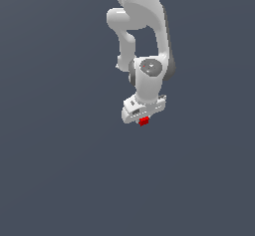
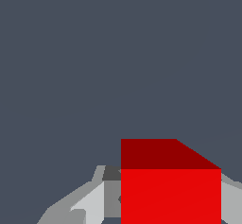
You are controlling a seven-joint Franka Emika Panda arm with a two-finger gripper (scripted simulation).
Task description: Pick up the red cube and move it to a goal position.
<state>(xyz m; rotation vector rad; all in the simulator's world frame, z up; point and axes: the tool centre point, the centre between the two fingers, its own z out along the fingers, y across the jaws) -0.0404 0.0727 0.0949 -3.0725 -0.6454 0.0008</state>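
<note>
Between the jaws, a tiny plain bright red cube.

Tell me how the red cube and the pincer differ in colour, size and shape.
Colour: the red cube is bright red; the pincer is white and grey.
Size: in the exterior view the cube is far narrower than the pincer's body above it.
Shape: the cube is a plain flat-faced block; the pincer is a broad body with fingers on either side of the cube.
Shared: both hang at the arm's tip, the cube between the fingers.
</note>
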